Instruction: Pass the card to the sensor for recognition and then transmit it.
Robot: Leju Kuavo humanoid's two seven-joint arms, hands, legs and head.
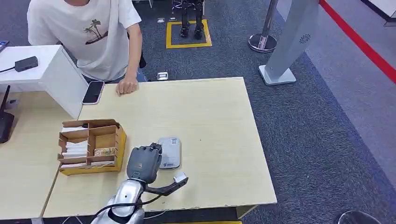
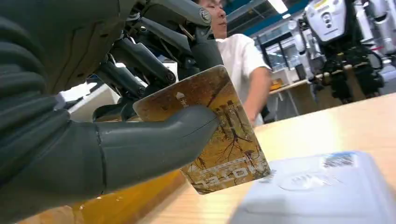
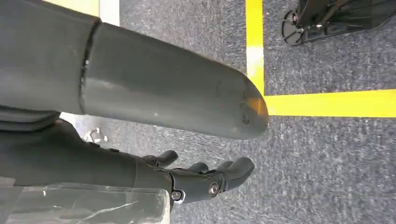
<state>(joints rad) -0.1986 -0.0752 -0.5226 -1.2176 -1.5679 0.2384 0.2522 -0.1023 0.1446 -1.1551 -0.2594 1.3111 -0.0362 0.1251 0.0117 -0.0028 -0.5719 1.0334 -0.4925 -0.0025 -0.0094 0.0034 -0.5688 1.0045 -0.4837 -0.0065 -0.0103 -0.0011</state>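
Note:
My left hand (image 1: 144, 162) hovers at the left edge of the flat grey sensor pad (image 1: 169, 151) on the wooden table (image 1: 210, 121). In the left wrist view the thumb (image 2: 154, 140) and dark fingers (image 2: 140, 60) pinch a brown-gold card (image 2: 219, 135) printed with trees, held on edge just above the pad (image 2: 322, 191). My right hand (image 3: 205, 179) hangs over grey carpet, fingers loosely apart, holding nothing.
A cardboard box (image 1: 91, 145) with divided compartments of cards stands left of my hand. A person in a white T-shirt (image 1: 88, 32) sits at the far side, one hand (image 1: 126, 86) on the table beside a phone (image 1: 93, 92). A white partition (image 1: 56, 74) stands at the left.

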